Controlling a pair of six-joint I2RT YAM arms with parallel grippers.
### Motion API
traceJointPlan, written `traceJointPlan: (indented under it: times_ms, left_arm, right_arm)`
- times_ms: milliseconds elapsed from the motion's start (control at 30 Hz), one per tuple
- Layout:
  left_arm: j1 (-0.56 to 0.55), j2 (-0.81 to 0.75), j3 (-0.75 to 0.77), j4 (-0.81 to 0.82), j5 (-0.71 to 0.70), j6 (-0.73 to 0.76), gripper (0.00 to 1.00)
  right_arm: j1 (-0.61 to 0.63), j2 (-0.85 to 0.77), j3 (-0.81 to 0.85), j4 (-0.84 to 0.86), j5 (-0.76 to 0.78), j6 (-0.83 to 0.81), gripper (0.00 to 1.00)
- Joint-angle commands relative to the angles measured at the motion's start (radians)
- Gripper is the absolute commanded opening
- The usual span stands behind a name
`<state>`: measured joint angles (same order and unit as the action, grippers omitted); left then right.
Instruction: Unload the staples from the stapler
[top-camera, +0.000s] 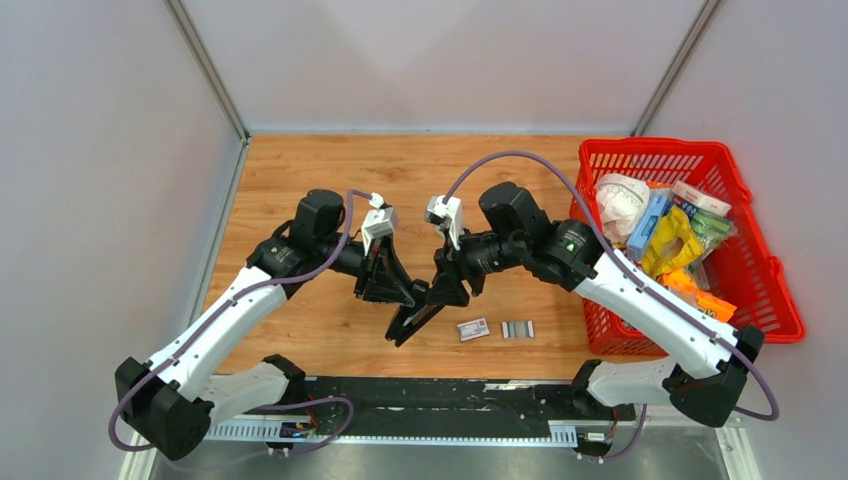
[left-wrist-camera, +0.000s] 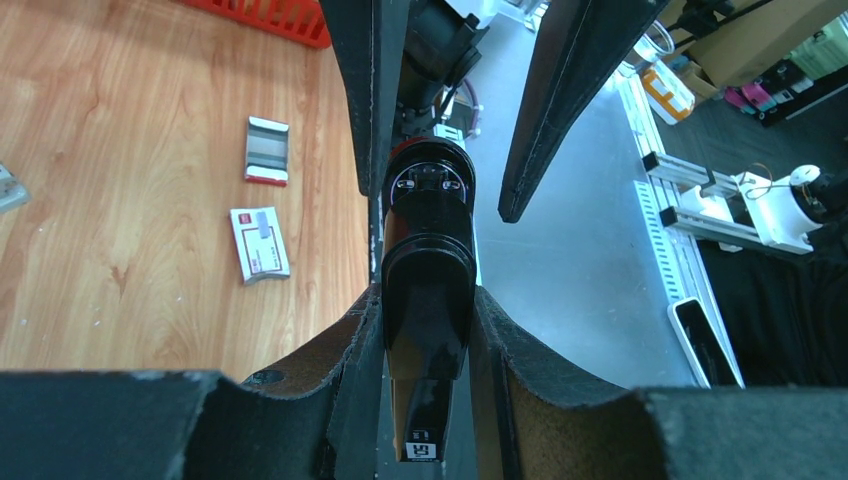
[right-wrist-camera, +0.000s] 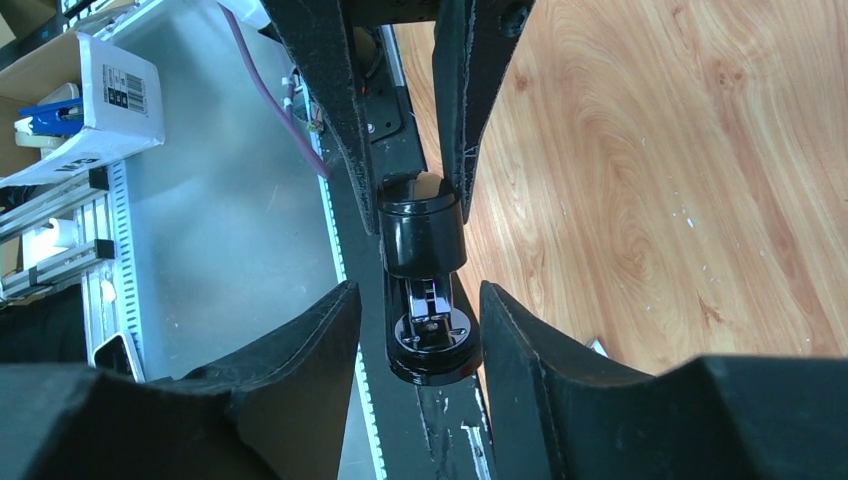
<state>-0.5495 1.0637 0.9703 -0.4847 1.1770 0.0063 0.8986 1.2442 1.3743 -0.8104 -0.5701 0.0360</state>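
Note:
Between my two arms a black stapler (top-camera: 413, 320) (left-wrist-camera: 428, 230) (right-wrist-camera: 422, 235) hangs tilted above the wooden table (top-camera: 300, 180). My left gripper (top-camera: 392, 292) (left-wrist-camera: 428, 300) is shut on its body, both pads pressed against its sides. My right gripper (top-camera: 446, 292) (right-wrist-camera: 420, 295) straddles the round front end of the stapler; one finger lies against it, and a gap shows beside the other finger (right-wrist-camera: 330, 320). A small open grey tray lies flat on the table to the right of the stapler.
A small white-and-red box (top-camera: 473, 329) (left-wrist-camera: 258, 243) lies on the table between the stapler and the tray. A red basket (top-camera: 650, 145) filled with packets stands at the right. The table's metal front rail (top-camera: 400, 400) runs just below the grippers.

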Motion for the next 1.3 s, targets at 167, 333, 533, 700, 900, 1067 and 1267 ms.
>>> traceJointPlan:
  times_ms: [167,333,533,700,900,1067,1267]
  left_arm:
    - [-0.001,-0.041,0.002,0.090,0.095,0.000,0.00]
    - [-0.001,-0.048,0.001,0.098,0.107,0.000,0.00]
    - [-0.001,-0.053,-0.005,0.121,0.108,-0.035,0.00]
    - [-0.001,-0.067,-0.010,0.168,0.087,-0.077,0.00]
    - [-0.001,-0.125,-0.042,0.329,-0.020,-0.201,0.00]
    - [-0.001,-0.154,-0.045,0.402,-0.077,-0.262,0.00]
    - [-0.001,-0.200,-0.038,0.442,-0.171,-0.295,0.00]
  right_arm:
    - [0.023,-0.014,-0.011,0.010,-0.031,-0.022,0.41]
    - [0.029,-0.009,-0.017,0.013,-0.040,-0.022,0.35]
    - [0.045,-0.032,-0.041,0.025,-0.031,-0.022,0.00]
    - [0.049,-0.106,-0.131,0.060,-0.019,-0.002,0.00]
    - [0.049,-0.210,-0.245,0.097,-0.016,0.048,0.00]
    - [0.051,-0.279,-0.307,0.119,-0.002,0.082,0.00]
    - [0.051,-0.321,-0.374,0.154,-0.010,0.123,0.00]
